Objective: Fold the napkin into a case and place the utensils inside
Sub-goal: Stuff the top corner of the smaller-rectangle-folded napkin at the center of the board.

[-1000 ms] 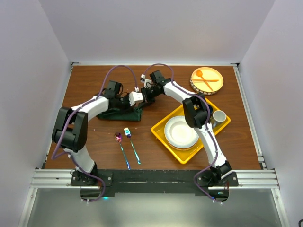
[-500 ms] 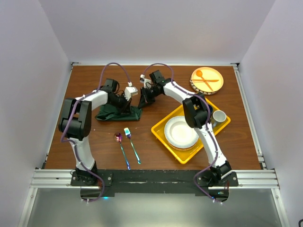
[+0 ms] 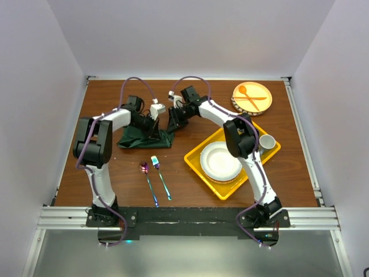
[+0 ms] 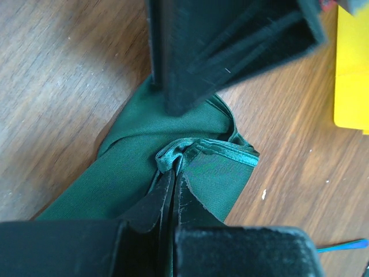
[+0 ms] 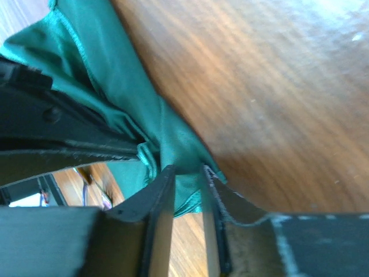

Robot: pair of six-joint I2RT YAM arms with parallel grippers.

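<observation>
While the left gripper (image 4: 172, 176) pinches a fold of the dark green cloth napkin (image 3: 144, 139) on the brown wooden table (image 3: 115, 173), the right gripper (image 5: 184, 173), jaws slightly parted, should move in and close on it.

Overhead camera looks down from behind; both wrist cameras closely share the napkin (image 4: 144, 144).

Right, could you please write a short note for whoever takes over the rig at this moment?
Left hand: shut on the napkin, pinching a bunched fold.
Right hand: jaws slightly parted around the same cloth; grip unclear.
Napkin lies crumpled, fold unfinished. Spoon and fork lie side by side nearer the arm bases, untouched.
To do: finish folding, slide both inside.
</observation>
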